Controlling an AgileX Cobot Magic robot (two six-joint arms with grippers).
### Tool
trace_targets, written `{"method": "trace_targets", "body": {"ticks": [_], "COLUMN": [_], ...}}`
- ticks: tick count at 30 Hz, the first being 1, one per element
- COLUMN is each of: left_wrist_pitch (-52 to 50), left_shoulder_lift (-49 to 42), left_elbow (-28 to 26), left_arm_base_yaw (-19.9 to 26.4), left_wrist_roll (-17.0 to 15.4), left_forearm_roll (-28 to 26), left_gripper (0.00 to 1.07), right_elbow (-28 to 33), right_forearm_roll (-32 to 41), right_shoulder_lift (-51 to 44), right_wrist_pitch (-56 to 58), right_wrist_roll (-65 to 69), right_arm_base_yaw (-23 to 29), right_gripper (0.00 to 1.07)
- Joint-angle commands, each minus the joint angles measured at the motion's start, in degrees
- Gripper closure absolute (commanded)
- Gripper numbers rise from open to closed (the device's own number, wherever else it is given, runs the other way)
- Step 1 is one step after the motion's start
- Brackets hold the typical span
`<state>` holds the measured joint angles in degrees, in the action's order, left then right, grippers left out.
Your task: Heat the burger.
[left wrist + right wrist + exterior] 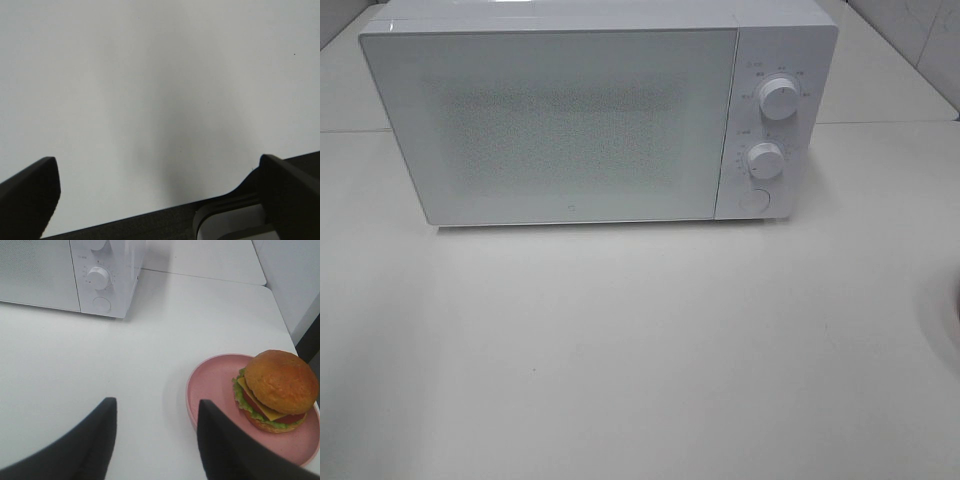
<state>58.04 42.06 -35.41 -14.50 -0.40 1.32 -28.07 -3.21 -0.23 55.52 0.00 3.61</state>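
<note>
The burger [277,387], with an orange-brown bun, lettuce, cheese and tomato, sits on a salmon-pink plate [210,385] on the white table; it shows only in the right wrist view. My right gripper [156,407] is open and empty, held up short of the plate. The white microwave [570,120] stands at the back with its door [560,125] shut; it also shows in the right wrist view [50,270]. My left gripper [157,170] is open and empty over bare table. Neither gripper shows in the exterior view.
The microwave panel has two knobs [779,100] [764,160] and a round button [754,199]. A pale curved rim [942,320] shows at the exterior view's right edge. The table's dark front edge [150,225] lies under the left gripper. Tiled wall stands at back right.
</note>
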Motion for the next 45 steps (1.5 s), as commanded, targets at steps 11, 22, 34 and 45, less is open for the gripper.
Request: {"method": "trace_targets", "body": {"ticks": [11,22,34,45], "left_wrist_pitch": [0.4,1.03,1.32,1.32], "left_shoulder_lift": [-12.49,-19.02,-30.71,-42.74], "left_elbow": [5.9,6.42,6.76,6.76], "left_arm_base_yaw": [1.09,11.63,12.89,12.89], "left_wrist_roll": [1.66,1.78,2.18,2.18], "left_forearm_roll": [2.69,0.92,0.74,0.63], "left_gripper": [0.06,0.06,0.06,0.06], "right_elbow": [0.06,0.06,0.06,0.06], "right_forearm_roll": [0.0,0.0,0.0,0.0], "right_shoulder_lift": [-1.55,-1.55,-1.55,-1.55], "right_wrist_pitch": [-0.46,-0.46,-0.46,-0.46], "right_wrist_roll": [-0.46,-0.46,-0.46,-0.46], "right_arm_base_yaw": [-0.06,-0.06,-0.06,-0.06], "right_gripper": [0.56,0.56,0.56,0.56]}}
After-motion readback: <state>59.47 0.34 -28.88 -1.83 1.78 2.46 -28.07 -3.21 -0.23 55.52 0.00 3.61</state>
